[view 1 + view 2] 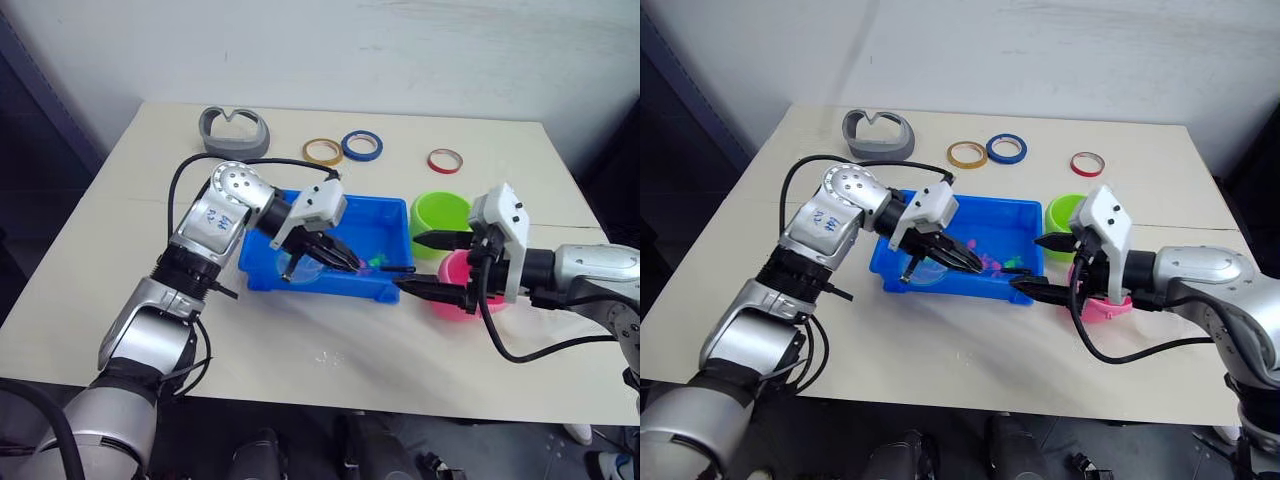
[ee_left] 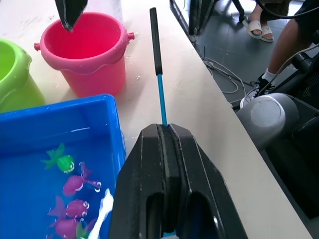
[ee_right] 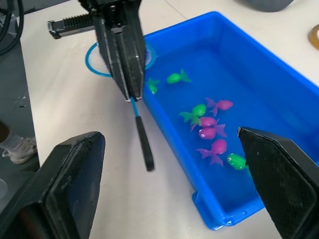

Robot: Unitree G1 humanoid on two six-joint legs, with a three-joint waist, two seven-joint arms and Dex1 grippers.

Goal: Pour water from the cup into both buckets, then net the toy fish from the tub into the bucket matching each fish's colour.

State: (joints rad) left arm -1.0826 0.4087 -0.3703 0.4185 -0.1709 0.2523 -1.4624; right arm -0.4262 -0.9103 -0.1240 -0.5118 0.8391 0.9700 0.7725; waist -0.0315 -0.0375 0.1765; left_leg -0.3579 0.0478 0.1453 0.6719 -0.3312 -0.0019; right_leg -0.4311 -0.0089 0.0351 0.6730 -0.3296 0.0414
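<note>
Across the pale desk (image 1: 120, 300), left tool (image 1: 335, 255) clenches the net (image 3: 135, 102) by its stick, hoop over the tub (image 1: 395, 232), fish (image 3: 213, 133) beyond; right tool (image 1: 440, 268) spread empty.

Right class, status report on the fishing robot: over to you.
Left gripper shut on net handle. Right gripper open by pink bucket. Fish in tub. Nothing blocking.

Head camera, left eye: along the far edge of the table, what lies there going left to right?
Grey curved holder → tan tape ring → blue tape ring → red tape ring.
</note>
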